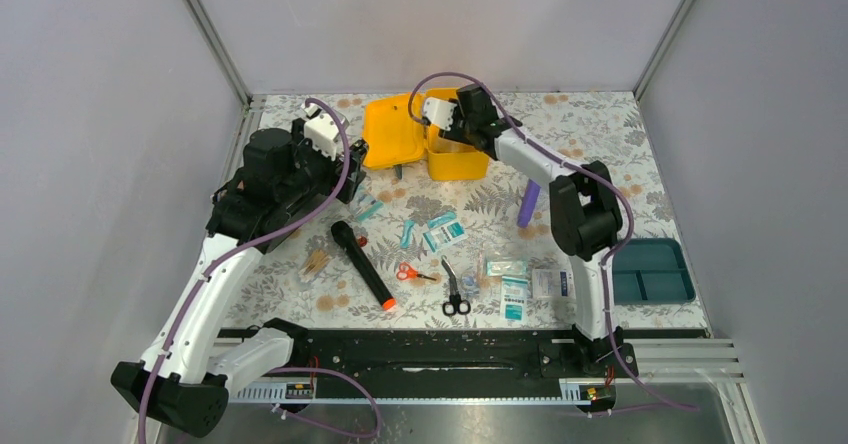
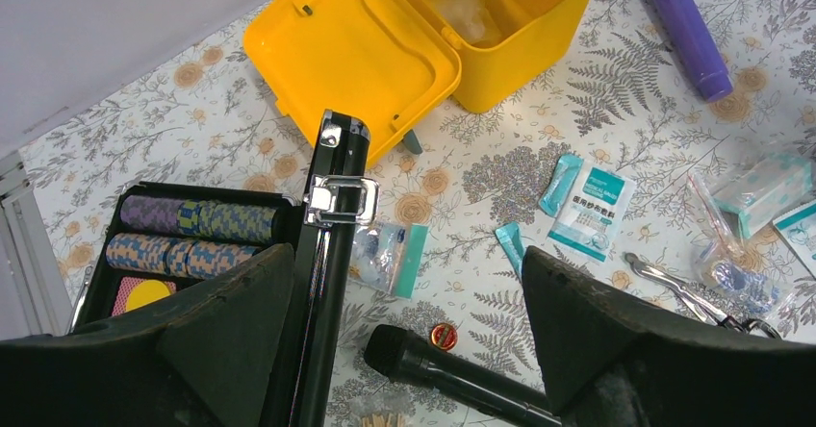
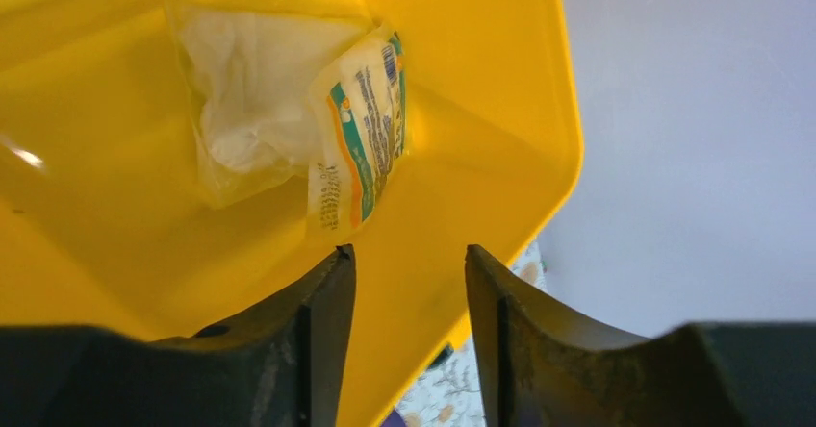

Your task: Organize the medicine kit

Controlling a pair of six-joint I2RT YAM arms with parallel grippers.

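The yellow medicine kit [image 1: 455, 161] stands open at the back centre, its lid [image 1: 395, 134] lying flat to the left. My right gripper [image 1: 450, 122] hangs over the box with its jaws apart and nothing between them [image 3: 409, 254]. Just beyond its fingertips, a printed green-and-orange packet [image 3: 361, 138] and a clear plastic bag [image 3: 250, 100] lie inside the kit [image 3: 471, 110]. My left gripper [image 1: 345, 169] is wide open and empty [image 2: 409, 254], hovering over the table's left part, in front of the kit [image 2: 366, 52]. The teal insert tray [image 1: 652, 272] sits apart at the right edge.
A black case [image 2: 332, 254] with coloured rolls [image 2: 192, 220] stands under the left gripper. Loose on the floral table: a black microphone-like stick [image 1: 362, 264], red scissors [image 1: 412, 273], black scissors [image 1: 453, 289], teal-white packets [image 1: 443, 231], a purple tube [image 1: 528, 204].
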